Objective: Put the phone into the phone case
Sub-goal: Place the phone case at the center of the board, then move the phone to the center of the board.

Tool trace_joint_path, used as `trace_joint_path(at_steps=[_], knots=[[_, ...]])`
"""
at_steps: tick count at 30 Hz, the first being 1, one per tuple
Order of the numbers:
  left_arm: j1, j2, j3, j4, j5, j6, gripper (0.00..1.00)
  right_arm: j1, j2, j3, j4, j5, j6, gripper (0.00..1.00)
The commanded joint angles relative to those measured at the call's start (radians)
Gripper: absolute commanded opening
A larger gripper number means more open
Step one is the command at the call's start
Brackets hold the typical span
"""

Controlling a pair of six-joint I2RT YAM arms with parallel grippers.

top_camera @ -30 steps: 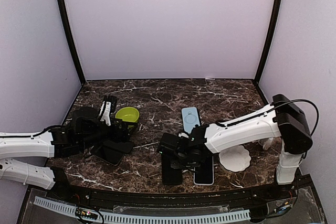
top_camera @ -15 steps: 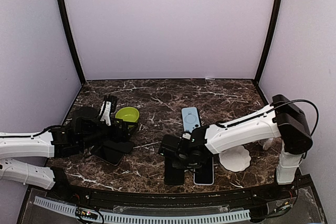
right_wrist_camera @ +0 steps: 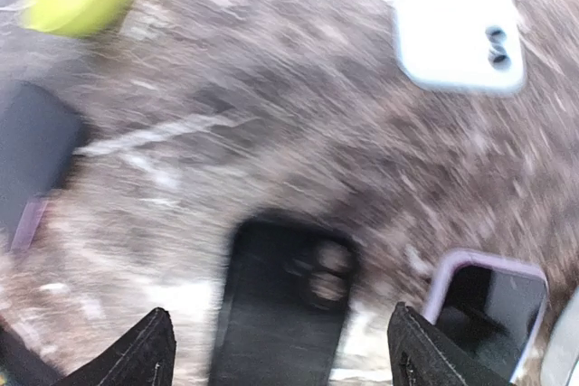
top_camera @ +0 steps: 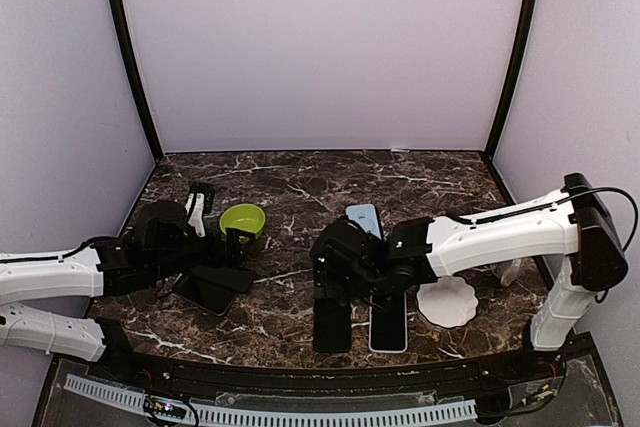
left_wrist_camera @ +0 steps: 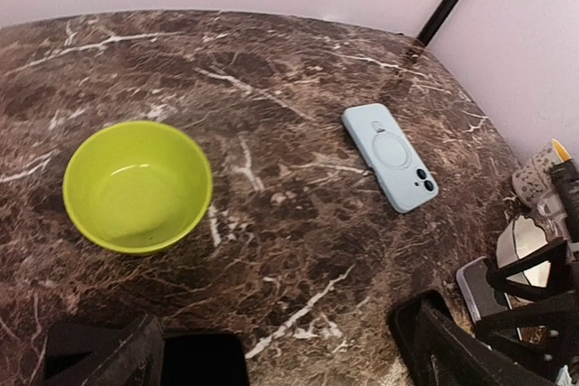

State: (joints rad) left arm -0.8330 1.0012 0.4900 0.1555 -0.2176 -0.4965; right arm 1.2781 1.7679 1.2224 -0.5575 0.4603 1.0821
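Now, your right claw (right_wrist_camera: 279,312) stands wide open with nothing in it, hanging directly over a black slab (top_camera: 332,322) that shows camera rings. That wrist view is smeared, so you cannot tell whether the slab is a case or a phone lying face down. Just beside it on the right lies a purple-rimmed phone (right_wrist_camera: 487,305), dark face up as far as the blur allows. Farther back, well apart, is a light blue case (right_wrist_camera: 457,15).

Your first risk, I judge, is picking the wrong piece, so settle which is phone and which is case before you close. The second is the neighbour. The two lie so near each other that a finger coming down between them could shove one toward the near edge of the surface (top_camera: 300,182), or against the white dish (top_camera: 447,303) on the right. Both lie flat on hard stone, so fingers may skid off their edges rather than get under them.

Your left claw (left_wrist_camera: 271,324) is also fully open and empty, above a dark phone (top_camera: 205,292) near the green bowl (left_wrist_camera: 137,185). A careless descent could nudge that phone into the bowl. Mind the camera end too, since a phone turned the wrong way will not seat.
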Motion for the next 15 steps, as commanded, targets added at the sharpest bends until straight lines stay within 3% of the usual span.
trace_joint_path(at_steps=[1, 4, 8, 15], knots=[[0.119, -0.006, 0.048, -0.136, 0.039, -0.086, 0.99, -0.071, -0.086, -0.056, 0.316, -0.179, -0.283, 0.82], [0.217, -0.012, 0.040, -0.178, 0.069, -0.100, 0.96, -0.135, -0.091, -0.077, 0.476, -0.306, -0.281, 0.78], [0.396, 0.016, 0.033, -0.204, 0.121, -0.107, 0.81, -0.175, 0.016, 0.008, 0.574, -0.402, -0.230, 0.70], [0.504, 0.167, 0.026, -0.172, 0.160, -0.101, 0.56, -0.176, 0.282, 0.178, 0.660, -0.582, -0.132, 0.59]])
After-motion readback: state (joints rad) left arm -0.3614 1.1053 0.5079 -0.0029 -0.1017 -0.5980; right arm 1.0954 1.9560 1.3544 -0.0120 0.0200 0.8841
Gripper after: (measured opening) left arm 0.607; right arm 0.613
